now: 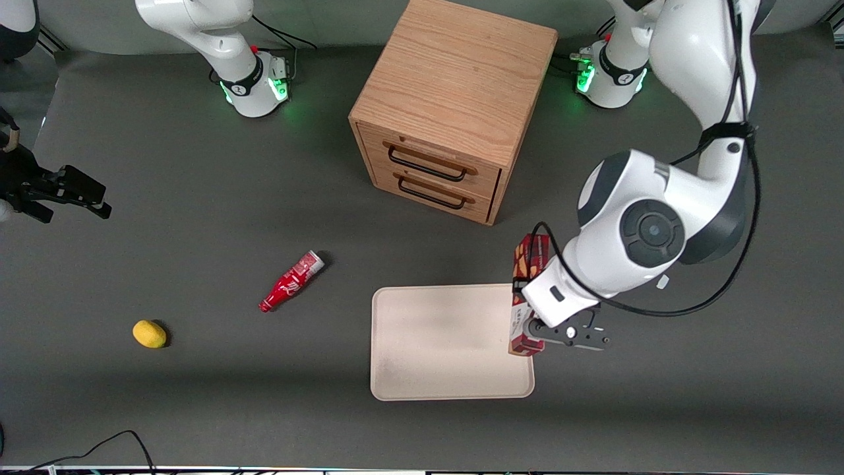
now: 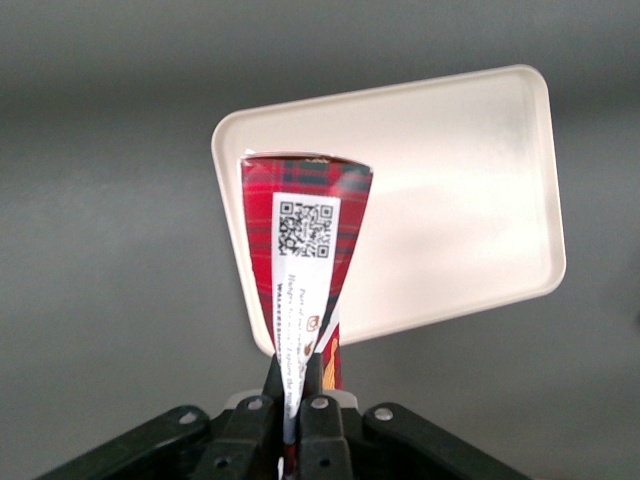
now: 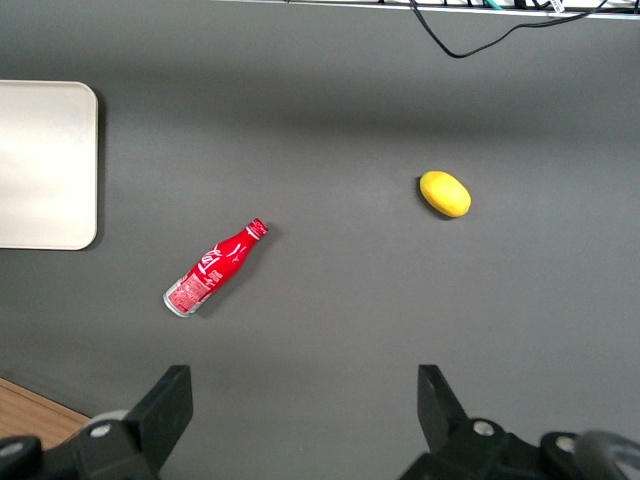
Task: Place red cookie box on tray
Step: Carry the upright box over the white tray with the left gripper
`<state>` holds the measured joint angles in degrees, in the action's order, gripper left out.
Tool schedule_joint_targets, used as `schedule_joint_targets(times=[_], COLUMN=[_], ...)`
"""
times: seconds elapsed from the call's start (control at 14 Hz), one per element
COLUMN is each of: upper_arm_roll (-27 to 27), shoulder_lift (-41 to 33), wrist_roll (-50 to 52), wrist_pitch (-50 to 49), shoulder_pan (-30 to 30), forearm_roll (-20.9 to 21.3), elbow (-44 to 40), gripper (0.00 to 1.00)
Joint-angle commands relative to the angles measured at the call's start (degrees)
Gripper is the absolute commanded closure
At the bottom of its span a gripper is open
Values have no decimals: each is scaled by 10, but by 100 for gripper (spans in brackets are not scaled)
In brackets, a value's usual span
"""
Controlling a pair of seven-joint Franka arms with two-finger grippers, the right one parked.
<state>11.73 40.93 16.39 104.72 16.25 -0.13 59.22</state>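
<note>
My left gripper (image 1: 531, 324) is shut on the red cookie box (image 1: 527, 264), a long slim dark-red box, and holds it in the air above the edge of the tray (image 1: 435, 343) that lies toward the working arm's end. In the left wrist view the box (image 2: 303, 255) hangs from my black fingers (image 2: 312, 392), its end with a white label and a square code reaching out over the cream tray's rim (image 2: 470, 200). The tray is flat, cream-beige, and holds nothing.
A wooden two-drawer cabinet (image 1: 455, 99) stands farther from the front camera than the tray. A small red bottle (image 1: 291, 281) and a yellow lemon (image 1: 150, 334) lie toward the parked arm's end of the table.
</note>
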Motion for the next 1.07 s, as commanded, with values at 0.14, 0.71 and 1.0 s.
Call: schedule_joint_targets(times=[0.14,0.71,1.0], upper_arm_roll=[-9,-47,-47], shoulder_lift=[84,155,165], wrist_roll=[21,29,29], wrist_pitch=[72,152,178], shoulder_pan=[13,34,34], forearm_roll=[26,28,28], elbow=[-46,-46,-41], gripper=[100,100,66])
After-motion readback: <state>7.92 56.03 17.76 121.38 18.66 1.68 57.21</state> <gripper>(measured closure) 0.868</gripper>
